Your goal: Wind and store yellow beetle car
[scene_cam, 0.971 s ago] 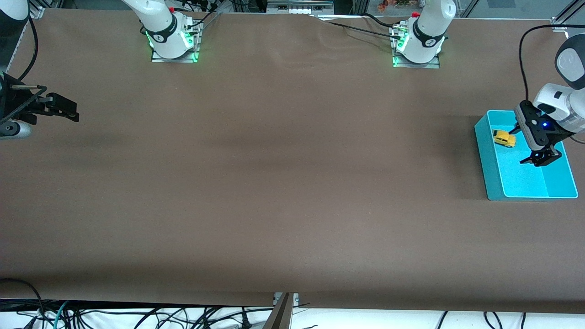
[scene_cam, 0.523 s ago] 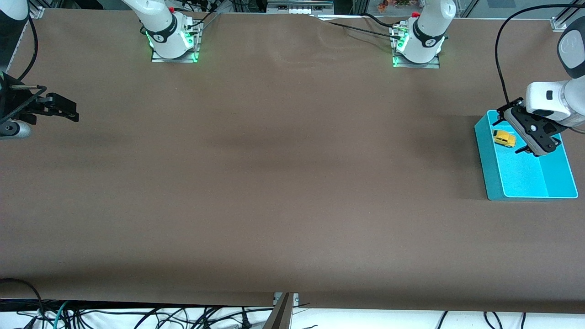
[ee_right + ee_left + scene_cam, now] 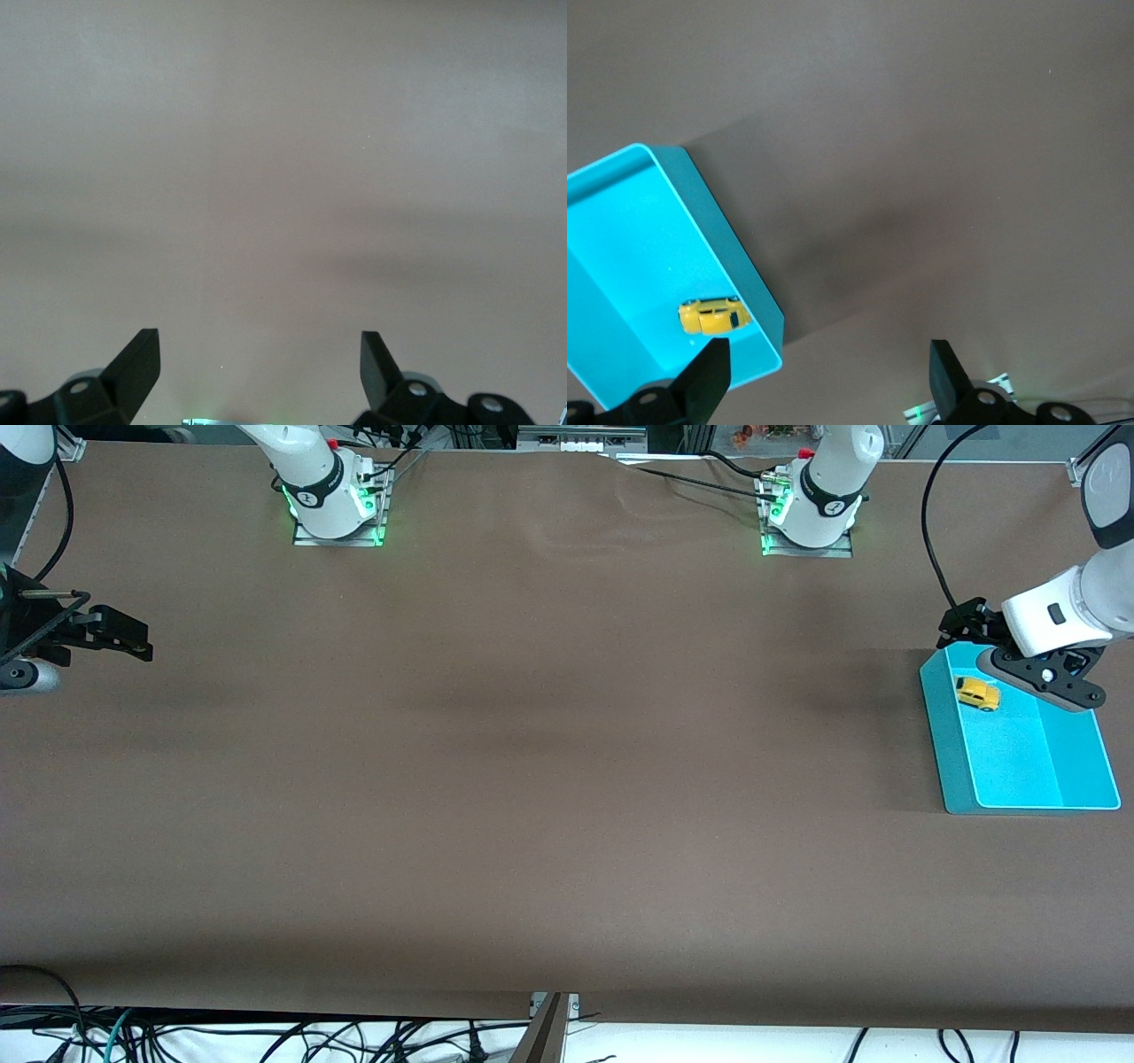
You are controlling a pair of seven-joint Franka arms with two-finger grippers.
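The yellow beetle car lies on the floor of a teal bin at the left arm's end of the table, in the part of the bin farthest from the front camera. It also shows in the left wrist view, next to the bin's wall. My left gripper is open and empty, up in the air over the bin's corner by the car; it shows in its own view too. My right gripper is open and empty at the right arm's end of the table, waiting; its own view shows only bare table.
The brown table cover is bare apart from the bin. The two arm bases stand along the table edge farthest from the front camera. Cables hang past the front edge.
My left gripper has risen higher above the bin and swung away from the front camera, from over the bin's middle to its corner. The car stays in the bin. The right arm has not moved.
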